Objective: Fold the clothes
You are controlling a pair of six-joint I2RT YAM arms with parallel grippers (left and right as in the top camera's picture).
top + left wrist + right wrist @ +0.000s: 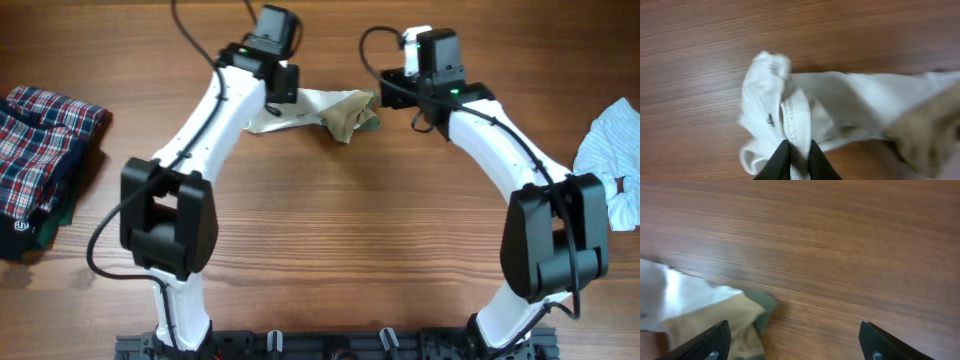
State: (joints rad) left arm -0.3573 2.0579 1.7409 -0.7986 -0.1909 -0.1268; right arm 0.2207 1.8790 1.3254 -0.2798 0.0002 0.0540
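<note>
Shirt (850,105) within left tool (798,146)

My left arm (215,110) hid part of the cream-white, tan-patched cloth shirt (318,105), right edge cut the pale blue striped garment (610,150)

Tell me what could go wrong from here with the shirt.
1. The left end effector pinches only a narrow seam of the shirt; a pull may slip it free.
2. The right end effector is open and holds nothing, so one-sided pulling could bunch the shirt more.
</note>
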